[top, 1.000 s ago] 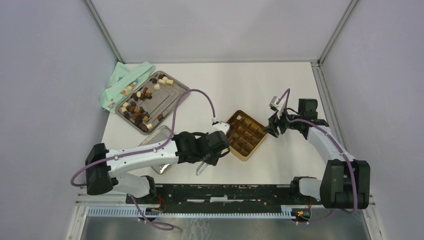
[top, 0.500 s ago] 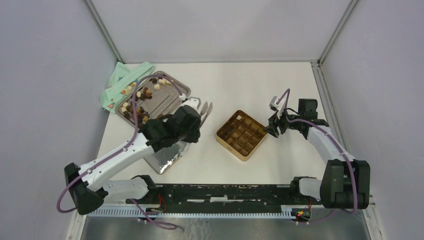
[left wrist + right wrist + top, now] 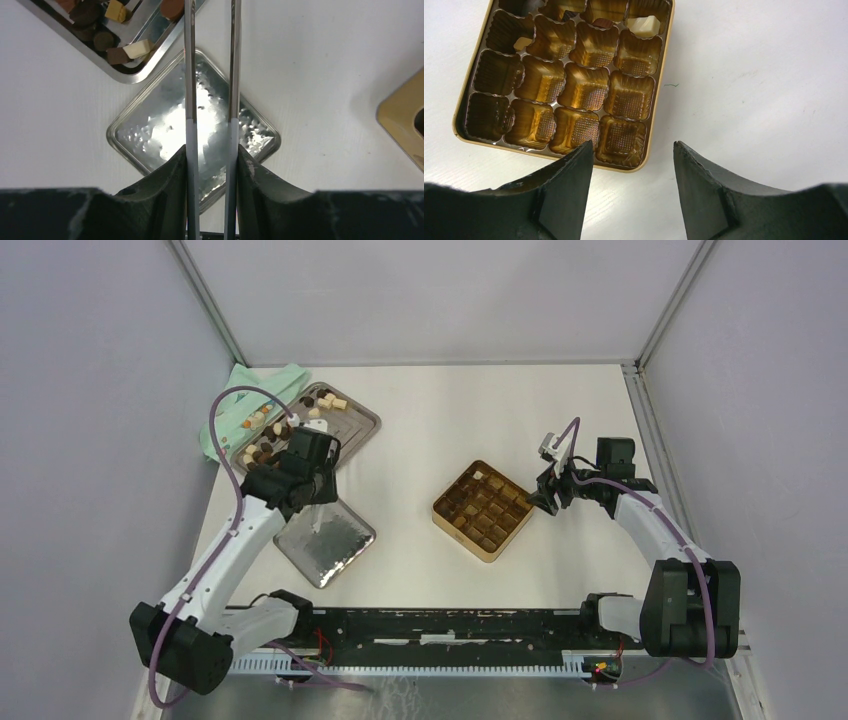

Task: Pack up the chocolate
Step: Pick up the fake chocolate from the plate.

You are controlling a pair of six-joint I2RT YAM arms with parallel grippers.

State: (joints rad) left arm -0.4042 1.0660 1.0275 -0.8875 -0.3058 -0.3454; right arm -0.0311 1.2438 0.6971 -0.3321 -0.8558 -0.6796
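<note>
Chocolate (image 3: pixel 268 453) in dark brown, light brown and cream pieces lies scattered over the steel tray (image 3: pixel 350 425) at the far left of the table (image 3: pixel 450 410), and that tray's far-left side meets a mint-green bag (image 3: pixel 238 405). Just near and to the right of it sits a small dimpled tray (image 3: pixel 335 540), shiny and bare. The left gripper (image 3: pixel 324 491) hangs above this small tray. Its long thin fingers (image 3: pixel 190 75) are released, with a clear gap and nothing seen between them, though in the wrist view their tips run off the top edge, toward the corner of the chocolate tray. Well to the right, near the table's middle, the gold tin (image 3: pixel 460 535) stands turned corner-on, its insert divided into square cells. One cream piece (image 3: pixel 644 24) rests in a far-corner cell. The right gripper (image 3: pixel 633 145) hovers just beside the tin's right corner, its black jaws spread wide and grasping nothing, one finger over the tin's rim and the other over bare table.
</note>
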